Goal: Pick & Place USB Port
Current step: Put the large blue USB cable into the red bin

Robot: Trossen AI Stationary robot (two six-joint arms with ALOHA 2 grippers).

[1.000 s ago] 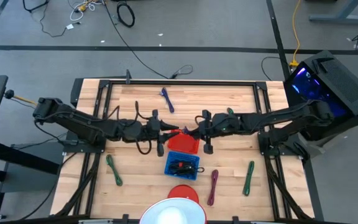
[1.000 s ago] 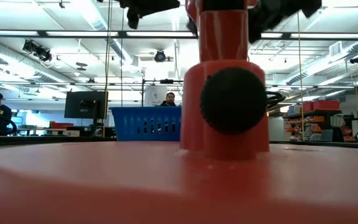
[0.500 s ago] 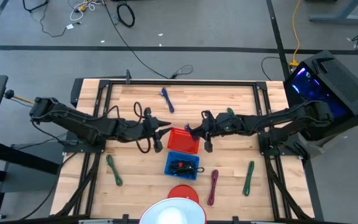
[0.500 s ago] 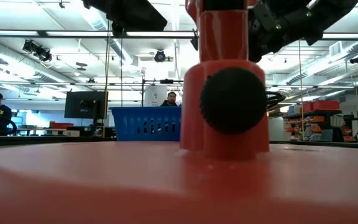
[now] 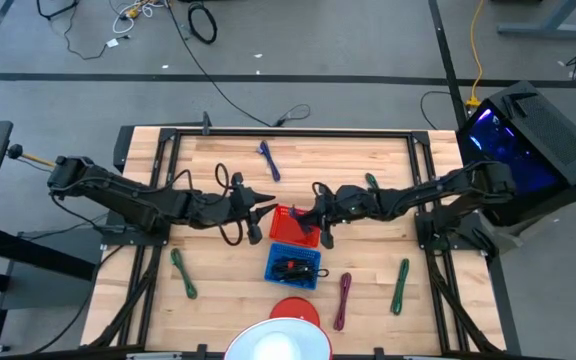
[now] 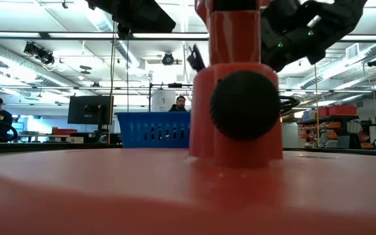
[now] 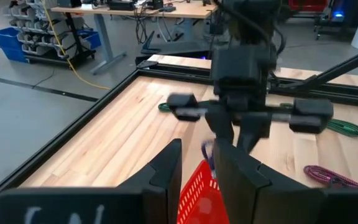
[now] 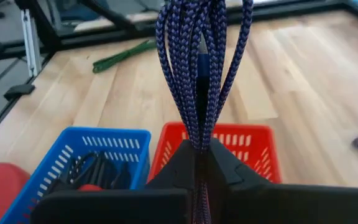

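My right gripper (image 5: 308,214) hangs over the far edge of the red basket (image 5: 290,230), shut on a coiled purple braided USB cable (image 8: 199,68). In the left wrist view the cable (image 7: 207,153) dangles below its fingers. My left gripper (image 5: 265,206) stands open just left of the red basket with nothing between its fingers (image 7: 166,177). A blue basket (image 5: 293,265) with dark cables inside sits on the table just near of the red one. My right gripper pinches the bundled loops of the cable (image 8: 197,144) between its two fingers, several strands together. The fingers come slanting down from the table's right. The coil is lifted clear, its loops sticking out past the fingertips above the red basket.
Loose cables lie on the table: a blue one (image 5: 269,160) at the far side, green ones (image 5: 183,273) (image 5: 400,285) (image 5: 370,181) and a purple one (image 5: 342,300). A red stand (image 5: 294,310) and a white dome (image 5: 280,345) sit at the near edge.
My right gripper has sunk toward the red basket with the cable and tipped nose-down, still shut on it. My left gripper has tipped a little and stayed open beside the basket's left side.
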